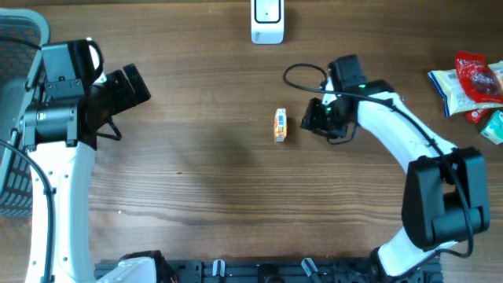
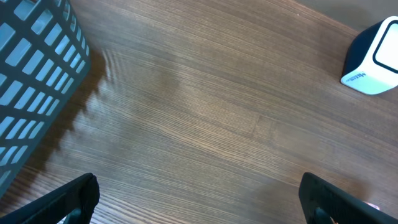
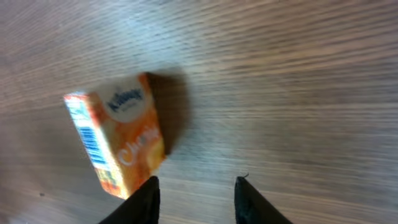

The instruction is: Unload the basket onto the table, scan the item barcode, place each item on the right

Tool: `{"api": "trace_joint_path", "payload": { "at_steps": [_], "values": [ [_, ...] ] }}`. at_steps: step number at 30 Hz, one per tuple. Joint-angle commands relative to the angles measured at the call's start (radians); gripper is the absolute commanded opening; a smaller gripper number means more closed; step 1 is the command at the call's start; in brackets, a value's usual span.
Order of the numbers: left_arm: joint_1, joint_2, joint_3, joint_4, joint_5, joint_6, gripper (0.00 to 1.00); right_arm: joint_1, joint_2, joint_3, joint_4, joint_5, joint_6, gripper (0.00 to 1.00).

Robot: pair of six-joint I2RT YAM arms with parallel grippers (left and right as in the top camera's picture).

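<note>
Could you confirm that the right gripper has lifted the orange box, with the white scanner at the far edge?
Not quite: the orange box lies on the table, ungripped, beside the right gripper, as the right wrist view shows. The white scanner is at the far edge.

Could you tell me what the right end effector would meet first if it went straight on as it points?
Probably the orange tissue box, lying just ahead on the table. It sits slightly off the gap, so one finger would likely strike it first.
</note>
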Motion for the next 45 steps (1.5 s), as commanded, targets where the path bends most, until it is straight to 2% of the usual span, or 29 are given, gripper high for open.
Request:
{"api": "trace_joint_path", "payload": {
  "at_steps": [1, 7, 14, 20, 29, 33, 45],
  "values": [
    [0.005, -0.006, 0.003, 0.002, 0.001, -0.016, 1.00, 0.053, -0.009, -0.002, 0.011, 0.122, 0.122, 0.27],
    [0.005, -0.006, 0.003, 0.002, 0.001, -0.016, 1.00, 0.072, -0.008, -0.002, 0.013, 0.227, 0.189, 0.04],
    [0.005, -0.006, 0.003, 0.002, 0.001, -0.016, 1.00, 0.072, 0.045, -0.002, 0.027, 0.214, 0.187, 0.04],
    [0.005, -0.006, 0.003, 0.002, 0.001, -0.016, 1.00, 0.072, 0.106, -0.002, 0.120, 0.039, 0.134, 0.04],
    [0.005, -0.006, 0.003, 0.002, 0.001, -0.016, 1.00, 0.072, 0.110, -0.002, 0.168, -0.040, 0.131, 0.05],
    [0.005, -0.006, 0.003, 0.002, 0.001, -0.016, 1.00, 0.073, 0.110, -0.002, 0.219, -0.199, 0.056, 0.04],
    [0.005, -0.006, 0.003, 0.002, 0.001, -0.016, 1.00, 0.159, 0.121, -0.002, 0.239, -0.166, 0.059, 0.05]
  ]
}}
